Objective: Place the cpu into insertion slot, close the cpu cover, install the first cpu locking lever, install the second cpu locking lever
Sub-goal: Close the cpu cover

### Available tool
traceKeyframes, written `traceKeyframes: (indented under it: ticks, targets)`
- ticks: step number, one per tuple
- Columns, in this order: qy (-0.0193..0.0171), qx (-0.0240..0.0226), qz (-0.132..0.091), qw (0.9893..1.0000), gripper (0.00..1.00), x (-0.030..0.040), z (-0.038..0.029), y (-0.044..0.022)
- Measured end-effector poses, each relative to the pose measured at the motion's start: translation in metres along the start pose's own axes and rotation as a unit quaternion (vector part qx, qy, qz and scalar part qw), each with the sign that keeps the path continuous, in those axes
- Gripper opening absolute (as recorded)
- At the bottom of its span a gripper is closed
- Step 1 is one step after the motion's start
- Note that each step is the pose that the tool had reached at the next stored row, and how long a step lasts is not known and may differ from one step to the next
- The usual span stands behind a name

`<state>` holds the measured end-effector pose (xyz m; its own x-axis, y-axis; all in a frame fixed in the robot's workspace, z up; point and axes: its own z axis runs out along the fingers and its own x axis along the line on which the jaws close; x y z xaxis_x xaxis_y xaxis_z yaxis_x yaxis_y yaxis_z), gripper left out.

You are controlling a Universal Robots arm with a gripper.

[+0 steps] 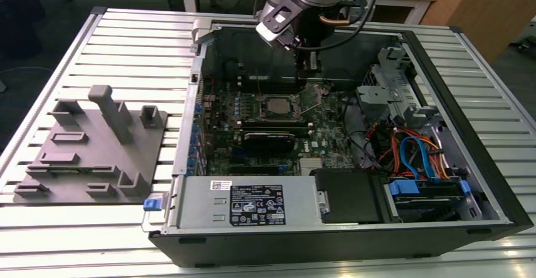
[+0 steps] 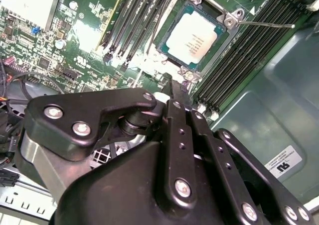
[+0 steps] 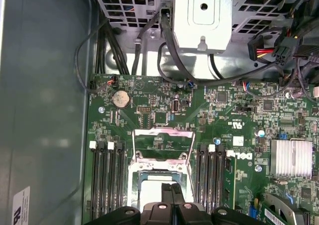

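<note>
Cpu (image 2: pixel 194 33) lies flat in insertion slot (image 3: pixel 132 182). Cpu cover (image 3: pixel 164 131) stands open at slot's edge. Gripper (image 2: pixel 174 88) just above slot, closed tight, empty. Cover likely thin, stiff, light; push its free edge.

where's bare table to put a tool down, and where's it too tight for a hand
Bare slatted table on the far side of the grey fixture, and on its near side. Crowded: inside the case, at the cables and under the gripper.
</note>
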<state>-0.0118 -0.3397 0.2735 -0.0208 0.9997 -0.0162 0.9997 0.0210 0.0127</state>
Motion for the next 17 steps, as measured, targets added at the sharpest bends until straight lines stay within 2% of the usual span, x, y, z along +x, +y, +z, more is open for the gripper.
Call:
traceKeyframes:
  ticks: [5, 15, 17]
  targets:
    - [-0.0008, 0.0, 0.0, 1.0, 0.1, 0.0, 0.0004, 0.0027]
    - [-0.0008, 0.0, 0.0, 1.0, 0.1, -0.0003, 0.0047, 0.0196]
    - [-0.0008, 0.0, 0.0, 1.0, 0.1, -0.0003, 0.0053, 0.0209]
